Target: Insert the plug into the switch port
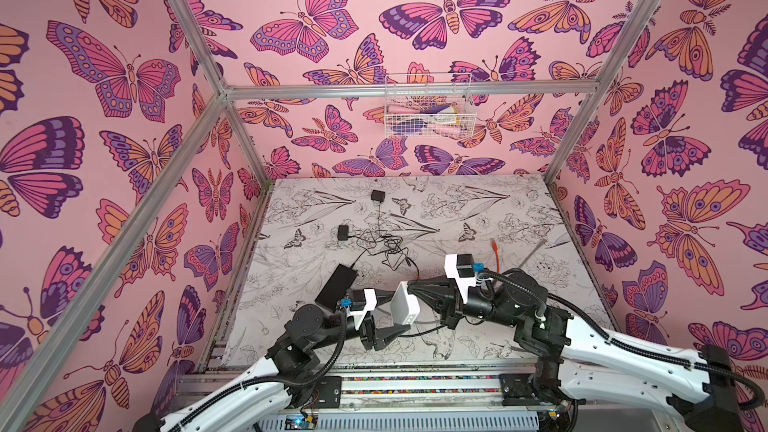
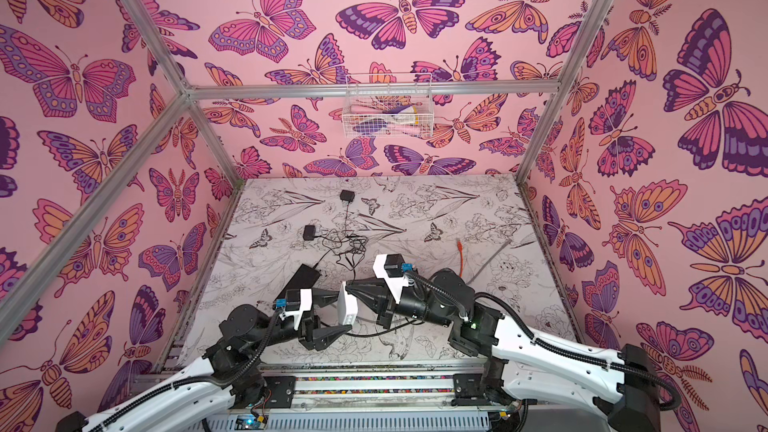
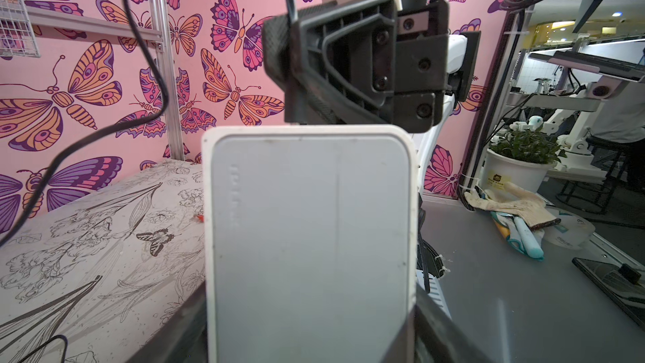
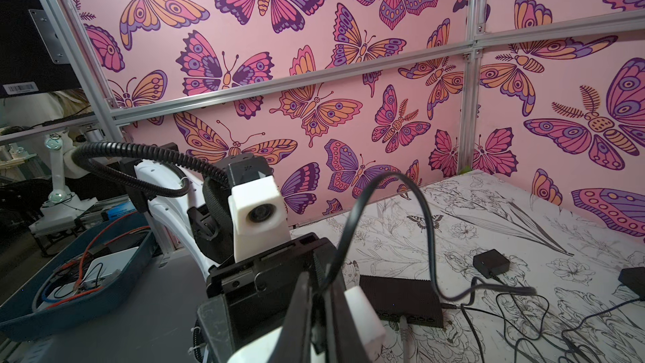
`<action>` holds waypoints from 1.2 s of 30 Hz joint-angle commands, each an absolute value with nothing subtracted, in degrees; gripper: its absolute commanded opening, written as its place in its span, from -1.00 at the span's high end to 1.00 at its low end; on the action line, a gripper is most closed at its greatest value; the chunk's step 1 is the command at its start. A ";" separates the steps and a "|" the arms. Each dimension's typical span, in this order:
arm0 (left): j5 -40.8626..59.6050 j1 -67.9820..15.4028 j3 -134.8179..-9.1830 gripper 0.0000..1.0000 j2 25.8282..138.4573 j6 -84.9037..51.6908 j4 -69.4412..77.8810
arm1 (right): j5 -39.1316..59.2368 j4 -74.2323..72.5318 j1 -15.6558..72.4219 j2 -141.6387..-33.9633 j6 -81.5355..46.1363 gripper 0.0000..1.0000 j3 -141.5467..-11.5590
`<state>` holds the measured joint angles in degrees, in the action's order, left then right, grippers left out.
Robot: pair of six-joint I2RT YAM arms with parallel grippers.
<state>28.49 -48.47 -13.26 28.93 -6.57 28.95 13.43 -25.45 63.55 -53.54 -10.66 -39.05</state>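
Nearest, between the widely spread jaws of the left gripper [image 1: 400,311]: white switch [image 3: 310,239], clamped by its opposite side edges, held clear of the table [image 1: 478,209], broad face turned to the left wrist camera.

At the switch's far edge, directly opposite the left jaws: right gripper [image 1: 412,284], jaws closed on a black cable [image 4: 385,174]. Fingertips touching the switch or just short of it; cannot tell which. Plug end hidden between the closed fingers; cable arching out of the jaws and dropping to the table.

Just beyond the left jaws, flat on the table: black switch box [image 1: 336,284], with a grey lead [image 4: 405,335] seated in its port row, as seen in the right wrist view.

Farther beyond both pairs of jaws: tangle of thin black wires [image 1: 382,245], then one black adapter [image 1: 344,232] and, farther still, a second black adapter [image 1: 377,195].

To the outer side of the right jaws, well apart: orange cable [image 1: 496,255] lying on the table.

Farthest, on the back wall above the table: white wire basket [image 1: 428,112].
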 commanded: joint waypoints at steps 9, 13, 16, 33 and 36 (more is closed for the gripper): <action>26.33 -48.87 -13.66 1.00 26.15 -6.71 40.06 | 13.01 -21.06 64.33 -56.82 -11.16 1.00 -36.05; 25.23 -48.87 -13.76 1.00 25.78 -6.64 40.33 | 12.73 -20.88 64.34 -57.30 -11.41 1.00 -35.45; 24.66 -48.87 -13.98 1.00 25.67 -6.64 40.35 | 12.51 -20.71 64.42 -57.98 -11.60 1.00 -35.08; 22.85 -48.89 -14.68 1.00 22.60 -5.72 39.55 | 11.34 -17.65 65.41 -60.10 -12.11 1.00 -33.48; 22.42 -48.87 -14.72 1.00 22.28 -5.55 39.55 | 11.77 -16.79 65.64 -60.44 -12.18 1.00 -33.49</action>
<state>23.51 -48.66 -12.16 25.06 -6.55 24.99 10.26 -31.24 64.27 -57.41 -12.01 -37.06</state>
